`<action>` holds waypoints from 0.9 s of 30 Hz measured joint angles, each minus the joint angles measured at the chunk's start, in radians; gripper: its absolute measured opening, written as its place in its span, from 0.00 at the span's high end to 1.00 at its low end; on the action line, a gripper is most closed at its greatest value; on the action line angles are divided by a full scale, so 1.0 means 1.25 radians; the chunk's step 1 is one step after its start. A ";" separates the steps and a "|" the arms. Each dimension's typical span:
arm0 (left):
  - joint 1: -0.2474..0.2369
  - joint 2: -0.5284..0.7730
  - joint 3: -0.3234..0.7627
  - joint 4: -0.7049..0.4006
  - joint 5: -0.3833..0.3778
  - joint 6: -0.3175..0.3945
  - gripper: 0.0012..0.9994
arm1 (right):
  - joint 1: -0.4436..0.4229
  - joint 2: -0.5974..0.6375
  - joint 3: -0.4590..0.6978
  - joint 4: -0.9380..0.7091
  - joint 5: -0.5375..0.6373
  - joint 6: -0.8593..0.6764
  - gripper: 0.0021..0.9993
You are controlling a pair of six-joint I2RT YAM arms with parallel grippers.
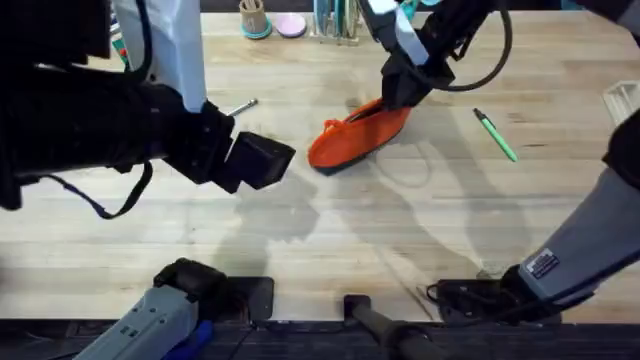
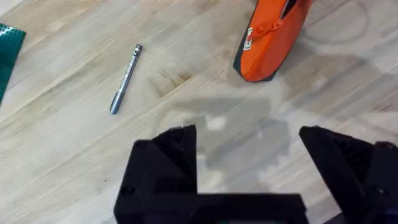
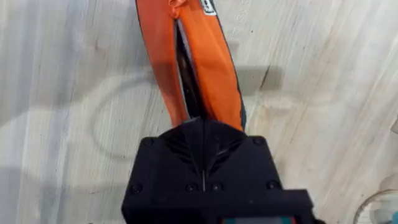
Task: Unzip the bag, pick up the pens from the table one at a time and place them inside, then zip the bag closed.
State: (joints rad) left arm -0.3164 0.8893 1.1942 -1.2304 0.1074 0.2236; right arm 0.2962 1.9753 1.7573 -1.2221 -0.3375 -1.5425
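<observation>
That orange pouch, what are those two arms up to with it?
The right tool is shut on one end of the orange pouch, whose zipper already gapes open along the top. The left tool hangs open over the wooden table, holding nothing. Both pens are on the table: the silver pen near the left tool, the green pen on the pouch's other side.

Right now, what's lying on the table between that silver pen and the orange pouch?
Nothing: in the left wrist view, only bare table separates the silver pen from the orange pouch.

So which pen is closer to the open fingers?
The silvery grey pen. It lies on the table near the left gripper, while the green pen is beyond the bag.
</observation>
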 joint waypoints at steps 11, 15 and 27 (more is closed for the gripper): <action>0.000 0.000 0.000 0.000 0.000 0.000 0.00 | 0.000 0.027 -0.001 0.004 -0.001 -0.003 0.97; 0.000 0.000 0.000 0.000 0.000 0.000 0.00 | 0.000 0.036 -0.011 0.009 -0.001 -0.014 0.97; 0.000 0.000 0.000 0.000 0.000 0.000 0.00 | 0.000 0.045 -0.099 0.086 -0.008 -0.033 0.97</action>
State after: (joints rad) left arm -0.3164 0.8890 1.1941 -1.2304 0.1074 0.2237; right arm 0.2962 2.0314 1.6331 -1.1147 -0.3475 -1.5833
